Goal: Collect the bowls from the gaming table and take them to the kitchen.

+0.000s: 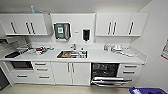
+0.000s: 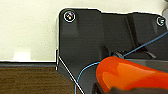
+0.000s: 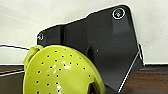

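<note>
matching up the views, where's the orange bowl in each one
head view: faces the kitchen sink and cabinets.
left wrist view: orange bowl close up, in front of the robot's dark plate.
right wrist view: a yellow-green bowl instead.
shared landmark: pale wall above brown wood, in both wrist views.
</note>
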Controlling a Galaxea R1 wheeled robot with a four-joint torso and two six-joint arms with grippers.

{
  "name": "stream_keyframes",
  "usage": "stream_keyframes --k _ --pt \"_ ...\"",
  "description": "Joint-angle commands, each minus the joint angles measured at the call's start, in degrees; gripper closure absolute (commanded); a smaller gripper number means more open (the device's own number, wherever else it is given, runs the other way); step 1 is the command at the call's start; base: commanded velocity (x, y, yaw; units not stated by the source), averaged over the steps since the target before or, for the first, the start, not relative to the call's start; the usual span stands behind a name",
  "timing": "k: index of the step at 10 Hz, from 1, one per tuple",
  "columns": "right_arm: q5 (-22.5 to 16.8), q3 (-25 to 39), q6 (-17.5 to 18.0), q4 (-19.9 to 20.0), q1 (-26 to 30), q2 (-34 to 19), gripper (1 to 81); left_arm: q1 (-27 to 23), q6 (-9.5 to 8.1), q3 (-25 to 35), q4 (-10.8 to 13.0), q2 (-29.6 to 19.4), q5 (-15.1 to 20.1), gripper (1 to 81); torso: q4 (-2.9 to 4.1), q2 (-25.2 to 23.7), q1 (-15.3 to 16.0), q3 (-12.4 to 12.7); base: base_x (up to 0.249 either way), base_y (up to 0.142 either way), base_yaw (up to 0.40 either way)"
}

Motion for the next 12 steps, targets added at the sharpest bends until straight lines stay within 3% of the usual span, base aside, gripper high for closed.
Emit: stream_keyframes --k 1,12 --pt "-2.72 0.65 -0.22 -0.61 2.42 -1.02 81.1 -2.01 0.21 -0.24 0.4 -0.49 3.08 81.1 0.0 0.0 0.01 0.0 0.17 0.0 0.0" --pt "-2.55 -0.14 -0.22 -0.61 2.24 -0.84 81.1 -1.75 0.29 -0.24 0.49 -0.4 3.08 81.1 0.0 0.0 0.01 0.0 0.192 0.0 0.0"
